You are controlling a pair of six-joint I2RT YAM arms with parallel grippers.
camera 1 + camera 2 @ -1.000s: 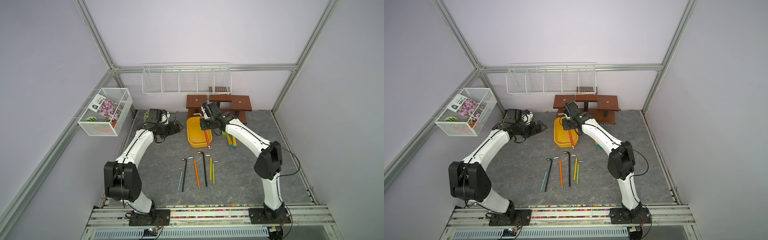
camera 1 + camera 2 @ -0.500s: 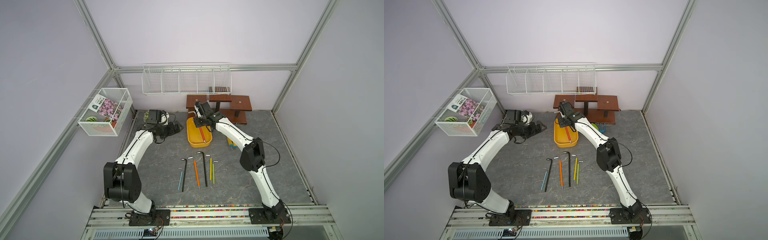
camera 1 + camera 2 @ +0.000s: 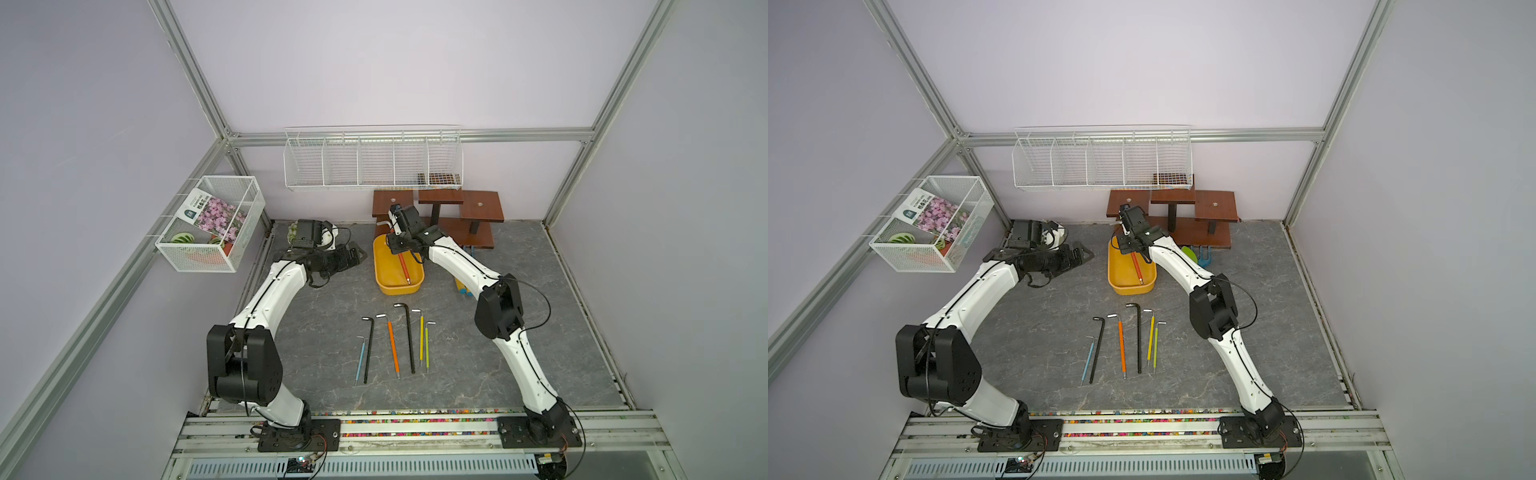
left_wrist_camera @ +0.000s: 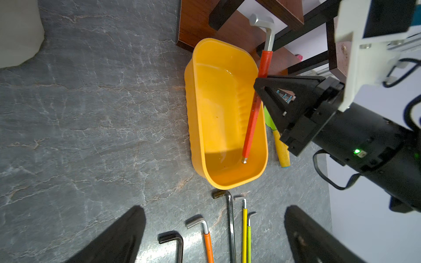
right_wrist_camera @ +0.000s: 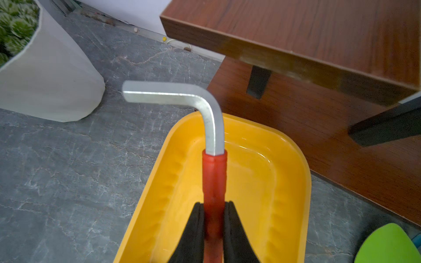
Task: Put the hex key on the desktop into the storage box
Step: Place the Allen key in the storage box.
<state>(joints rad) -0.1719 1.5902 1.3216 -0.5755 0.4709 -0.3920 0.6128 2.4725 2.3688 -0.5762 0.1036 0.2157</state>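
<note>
Judging by look: hex key (image 5: 211,127) stiff, weighty steel, held at grippy red sleeve (image 5: 214,177) by clenched right gripper (image 5: 214,206); left gripper (image 3: 355,257) released.

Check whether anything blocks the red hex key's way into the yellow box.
Nothing visible does. The right gripper is shut on the red hex key, whose lower end is inside the storage box; the box holds nothing else.

Robot lab: aluminium-framed enclosure (image 3: 519,134)
</note>
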